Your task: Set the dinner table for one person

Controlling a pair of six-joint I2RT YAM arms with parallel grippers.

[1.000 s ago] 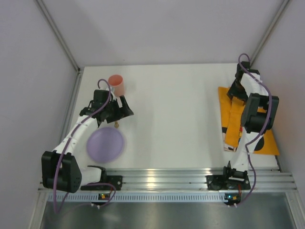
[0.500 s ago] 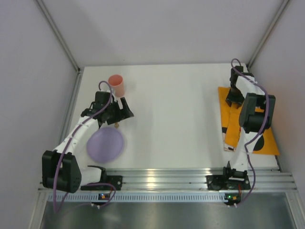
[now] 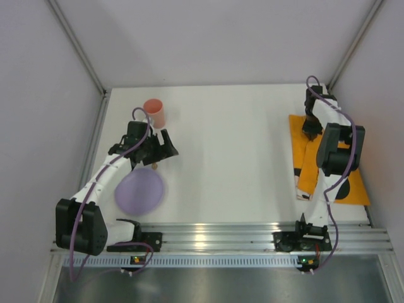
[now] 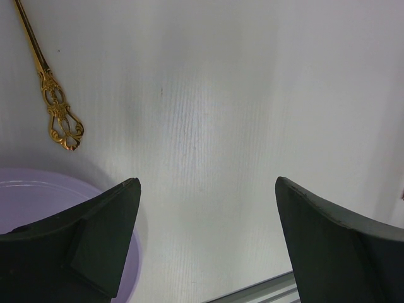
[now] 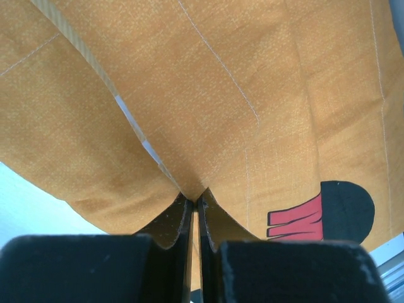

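The dinner table [image 3: 240, 164], a matte-white top that fills the workspace, with the two arm bases bolted along its near aluminium rails [image 3: 208, 237].

Near left: a purple plate [image 3: 139, 191] lies just inside the rails. Just beyond it rests a gold utensil [image 4: 60, 117] with an ornate handle. The left gripper [image 4: 205, 189] hovers over bare tabletop beside both, fingers spread wide and holding nothing. Farther back stands a pink cup [image 3: 154, 112], upright.

Right: an orange placemat [image 5: 221, 95] lies against the right-hand edge, well apart from the other pieces. At its far end the right gripper [image 5: 194, 205] is clenched on a raised fold of the cloth, which puckers into the closed fingertips.

Step in hand, as judged: taking hold of the mat so that it can be moved to the serving position; plate, utensil and cup are not yet placed on it. The next move calls for a low lift and a steady pull toward the table's middle, since thin cloth may slip from the pinch or double over.

Not resolved: the utensil's working end is cut off, so fork or spoon cannot be told. The right arm covers part of the mat, which looks folded along its left side, and only a fragment of its red-and-black print shows. The cup's contents cannot be seen.
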